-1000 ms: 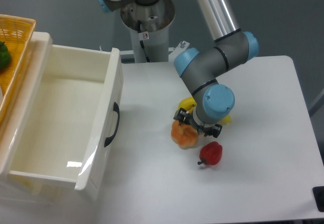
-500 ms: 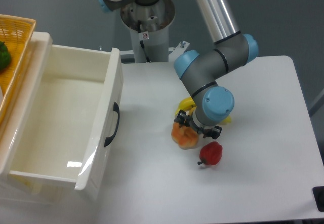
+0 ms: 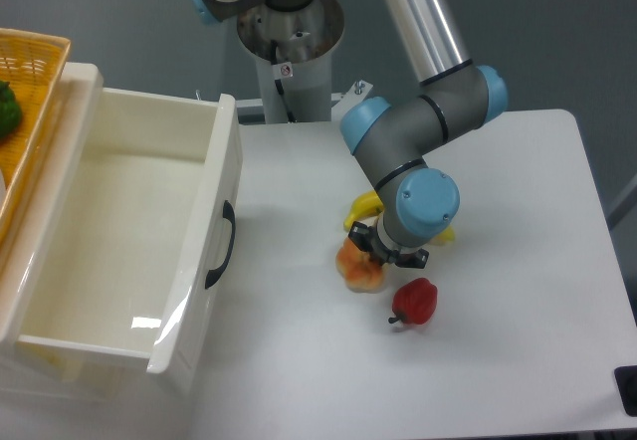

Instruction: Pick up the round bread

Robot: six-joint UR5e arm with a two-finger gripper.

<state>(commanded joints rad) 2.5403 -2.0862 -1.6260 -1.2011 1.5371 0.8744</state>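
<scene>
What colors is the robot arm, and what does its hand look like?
The arm has dark grey rounded joints with light blue caps and a shiny silver tube. The gripper is small and black, mostly hidden under the wrist. The silver base carries a small red sticker.

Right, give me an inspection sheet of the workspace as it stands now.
Surface: white table, no spills seen.
Job's things: round bread near the table's middle, partly under the wrist; whether it is off the table cannot be told.
Clutter: red bell pepper just right of the bread; yellow banana behind it, mostly hidden by the arm.
Grippers: pincer right at the bread's upper right side; fingers shut on it.
Cables: nothing seen.
Surroundings: open white drawer at left, with a black handle; wicker basket beyond it with something green inside; robot base post behind the table.
</scene>
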